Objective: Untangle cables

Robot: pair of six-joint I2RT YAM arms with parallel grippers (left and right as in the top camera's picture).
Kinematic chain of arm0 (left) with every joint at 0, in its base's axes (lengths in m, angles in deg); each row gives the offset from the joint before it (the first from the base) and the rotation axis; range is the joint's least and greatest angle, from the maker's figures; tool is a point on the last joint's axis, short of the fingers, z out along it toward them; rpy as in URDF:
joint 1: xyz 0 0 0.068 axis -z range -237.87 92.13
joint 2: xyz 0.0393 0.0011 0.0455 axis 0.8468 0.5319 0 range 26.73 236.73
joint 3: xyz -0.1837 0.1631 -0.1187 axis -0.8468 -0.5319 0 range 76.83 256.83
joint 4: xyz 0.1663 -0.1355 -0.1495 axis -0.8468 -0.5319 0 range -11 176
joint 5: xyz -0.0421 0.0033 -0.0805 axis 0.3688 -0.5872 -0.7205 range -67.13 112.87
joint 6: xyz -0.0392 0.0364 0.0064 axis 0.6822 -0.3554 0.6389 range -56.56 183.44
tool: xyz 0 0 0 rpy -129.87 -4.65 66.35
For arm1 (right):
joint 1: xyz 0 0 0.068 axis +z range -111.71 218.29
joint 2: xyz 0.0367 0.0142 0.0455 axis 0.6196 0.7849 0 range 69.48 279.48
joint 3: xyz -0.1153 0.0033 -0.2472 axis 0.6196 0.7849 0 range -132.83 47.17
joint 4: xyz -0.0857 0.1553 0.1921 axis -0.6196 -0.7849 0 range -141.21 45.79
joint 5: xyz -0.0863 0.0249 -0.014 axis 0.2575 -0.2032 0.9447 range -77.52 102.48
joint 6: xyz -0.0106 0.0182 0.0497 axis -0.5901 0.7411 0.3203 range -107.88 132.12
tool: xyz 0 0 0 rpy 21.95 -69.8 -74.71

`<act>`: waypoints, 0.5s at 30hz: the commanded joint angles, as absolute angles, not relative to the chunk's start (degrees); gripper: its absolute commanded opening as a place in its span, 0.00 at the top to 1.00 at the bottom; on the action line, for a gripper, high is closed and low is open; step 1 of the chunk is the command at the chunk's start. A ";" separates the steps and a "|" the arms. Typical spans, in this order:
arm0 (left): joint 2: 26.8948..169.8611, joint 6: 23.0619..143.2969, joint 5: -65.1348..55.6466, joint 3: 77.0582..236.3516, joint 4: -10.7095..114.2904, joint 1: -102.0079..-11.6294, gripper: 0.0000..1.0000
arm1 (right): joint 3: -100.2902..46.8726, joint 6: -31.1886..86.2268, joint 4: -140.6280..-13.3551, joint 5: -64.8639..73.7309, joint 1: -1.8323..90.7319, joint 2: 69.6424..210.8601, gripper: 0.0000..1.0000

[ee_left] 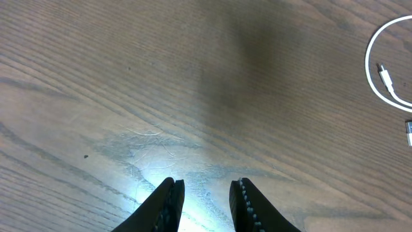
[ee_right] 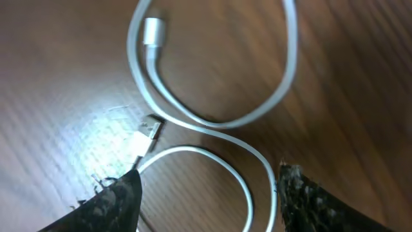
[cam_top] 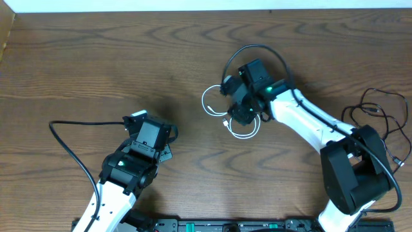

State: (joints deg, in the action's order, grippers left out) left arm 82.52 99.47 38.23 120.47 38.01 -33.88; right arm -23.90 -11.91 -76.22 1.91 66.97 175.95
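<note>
White cable (ee_right: 212, 125) lies in a figure-eight mid-table on the wooden table (cam_top: 96, 58), and its small plug (ee_right: 147, 132) sits close to the crossing. Right gripper (ee_right: 207, 180) hovers low over the lower loop, jaws apart, holding nothing. Left gripper (ee_left: 207, 193) is well apart from the cable, jaws slightly parted and empty.

Risks:
- Nothing pins the cable, so a pull likely drags the whole figure-eight.
- The plug may snag at the crossing and tighten it.
</note>
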 commanded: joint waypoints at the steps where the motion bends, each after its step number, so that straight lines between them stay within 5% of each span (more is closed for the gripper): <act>1: 82.56 99.78 38.53 120.93 37.79 -34.19 0.71 | -23.99 -27.56 -76.32 2.52 67.91 176.37 0.35; 15: 82.56 99.78 38.55 120.93 37.59 -34.19 0.71 | -23.99 -30.84 -73.64 -0.12 67.91 180.57 0.38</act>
State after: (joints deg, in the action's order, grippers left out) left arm 82.52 99.47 38.23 120.47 37.99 -33.88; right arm -23.90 -29.35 -73.88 0.77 67.61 177.51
